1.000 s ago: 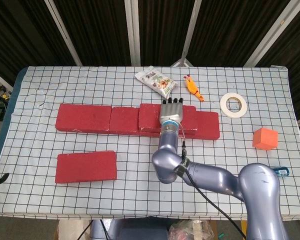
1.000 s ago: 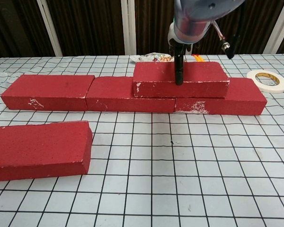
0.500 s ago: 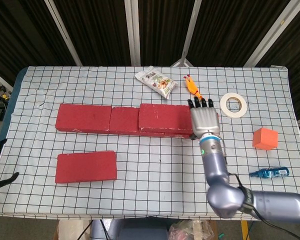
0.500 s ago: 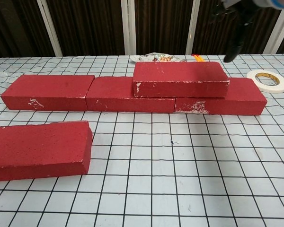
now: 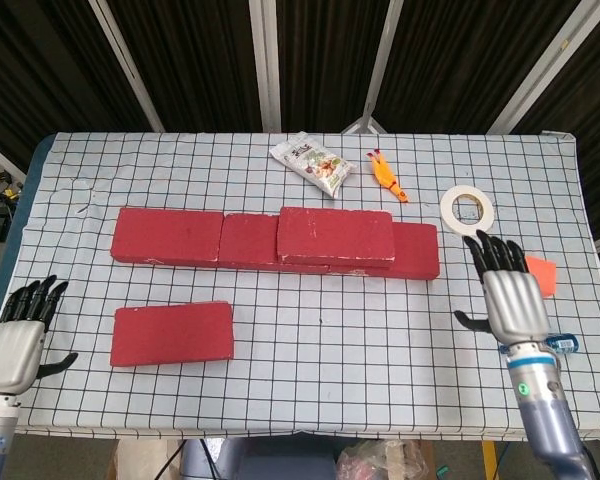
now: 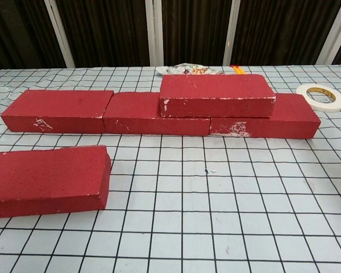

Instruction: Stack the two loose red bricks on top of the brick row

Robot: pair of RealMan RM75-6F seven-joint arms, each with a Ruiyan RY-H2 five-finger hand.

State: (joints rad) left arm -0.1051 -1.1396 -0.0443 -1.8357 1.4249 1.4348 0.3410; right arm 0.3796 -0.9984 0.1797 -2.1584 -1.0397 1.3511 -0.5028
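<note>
A row of three red bricks (image 5: 170,237) (image 6: 57,110) lies across the middle of the table. One red brick (image 5: 335,236) (image 6: 216,95) sits stacked on the row, over its middle and right bricks. A second loose red brick (image 5: 172,333) (image 6: 45,179) lies flat in front of the row's left end. My left hand (image 5: 13,338) hovers at the table's front left edge, fingers apart, holding nothing. At the front right my right hand (image 5: 510,298) is open and empty too. Neither hand shows in the chest view.
A snack packet (image 5: 311,163), a yellow rubber chicken (image 5: 385,177) and a roll of white tape (image 5: 467,210) (image 6: 321,96) lie behind the row. An orange cube (image 5: 541,277) and a blue bottle (image 5: 562,343) sit beside my right hand.
My right hand has let go of the stacked brick and drawn back to the front right. My left hand has come into view at the front left.
</note>
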